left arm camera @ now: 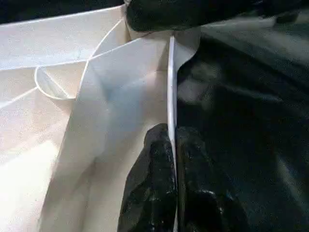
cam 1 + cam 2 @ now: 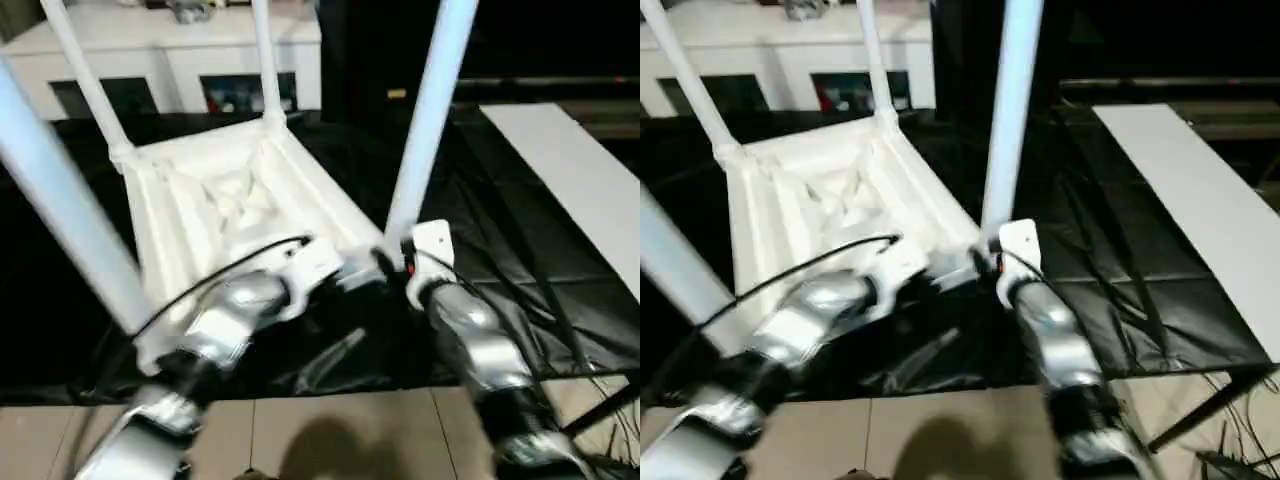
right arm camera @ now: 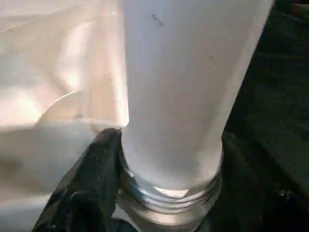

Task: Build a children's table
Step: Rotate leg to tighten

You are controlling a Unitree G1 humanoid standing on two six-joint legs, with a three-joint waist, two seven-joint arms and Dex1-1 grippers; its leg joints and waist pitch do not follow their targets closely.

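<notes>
Left eye view: an upturned white plastic rectangular children's table lies with its ribbed underside facing up on a worktop draped in crumpled black plastic sheeting, four long tapered white tube legs rising from its corner sockets. Two legs stand at the table's far corners, one at the near right corner, and one, blurred, at the near left corner.

Both silver forearms reach to the table's near edge. The left gripper has its two black fingers pressed together on the thin upright rim of the tabletop, the wall pinched between them, as the left wrist view shows. The right gripper sits at the foot of the near right leg, where the right wrist view shows the tube ending in a threaded collar above the socket; one black finger lies against the collar's side, with the fingers standing apart around the leg's base.

Beyond the table's far edge stands a white cabinet with glass doors. To the right of the table, well apart from it, a flat white board lies on the black sheeting. In front of the table's near edge, past the sheeting, is a beige tiled floor.
</notes>
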